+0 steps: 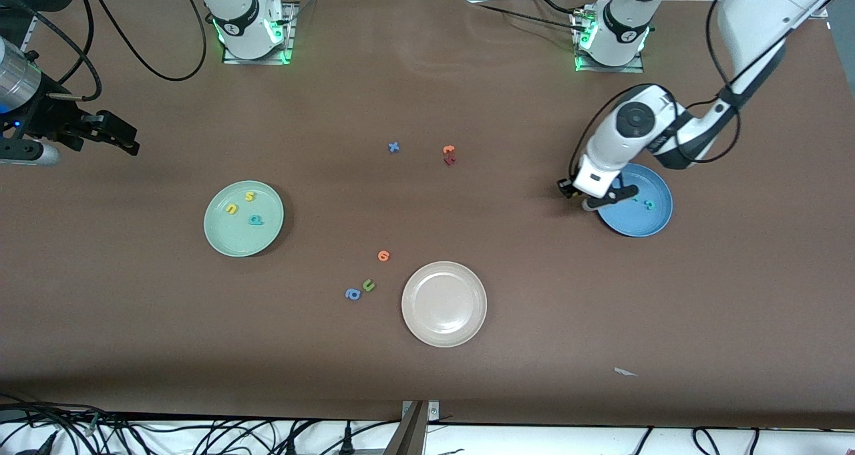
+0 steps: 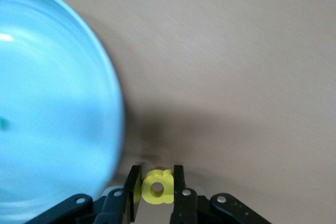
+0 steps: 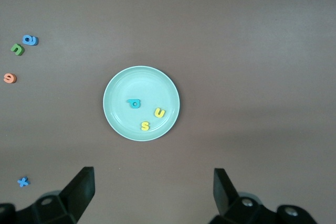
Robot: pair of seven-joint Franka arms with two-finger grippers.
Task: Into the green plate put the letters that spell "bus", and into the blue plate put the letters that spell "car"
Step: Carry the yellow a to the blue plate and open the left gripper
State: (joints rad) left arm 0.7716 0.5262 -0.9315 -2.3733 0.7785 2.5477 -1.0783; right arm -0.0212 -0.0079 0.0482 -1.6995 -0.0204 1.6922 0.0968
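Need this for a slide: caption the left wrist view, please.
Left gripper shut on a yellow foam letter beside the blue plate's rim.

The left gripper hides part of the blue plate. The teal letters in it are too small to read.

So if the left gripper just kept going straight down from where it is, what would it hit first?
Probably the table, right beside the blue plate's rim: the left gripper, shut on the yellow letter, hangs just outside that edge. Depth is unclear, so it might just miss onto the table.
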